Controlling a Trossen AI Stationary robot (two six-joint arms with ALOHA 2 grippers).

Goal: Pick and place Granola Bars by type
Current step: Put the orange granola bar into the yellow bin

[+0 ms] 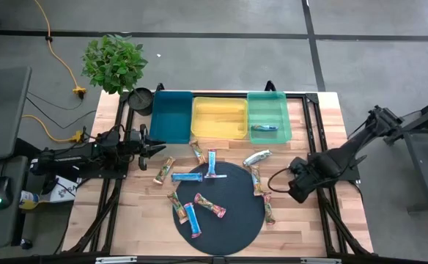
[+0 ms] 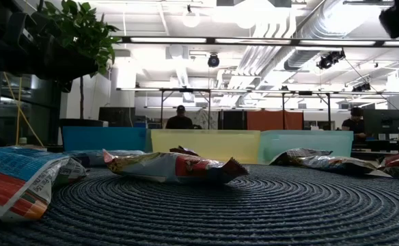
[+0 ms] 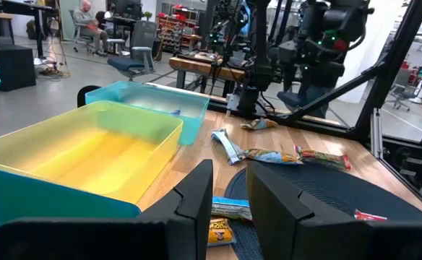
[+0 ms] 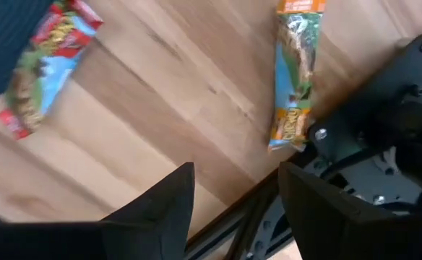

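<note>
Several granola bars lie on and around the round dark mat (image 1: 221, 220): blue ones (image 1: 187, 177), tan ones (image 1: 198, 152) and a silvery one (image 1: 257, 157). One blue bar (image 1: 264, 127) lies in the green tray (image 1: 276, 99), beside the yellow tray (image 1: 219, 106) and the teal tray (image 1: 170, 117). My left gripper (image 1: 155, 148) waits level at the table's left, open and holding nothing (image 3: 230, 166). My right gripper (image 1: 300, 189) points down above the table's right edge, open and holding nothing (image 4: 236, 173). Two bars (image 4: 296, 79) (image 4: 41, 72) lie flat on the wood below it.
A potted plant (image 1: 113, 62) and a black pot (image 1: 141, 99) stand at the far left corner. Black frame rails (image 1: 313, 110) run along the table's edges. Bare wood (image 1: 302, 150) lies between the mat and the right edge. People sit in the room beyond the trays (image 2: 180, 119).
</note>
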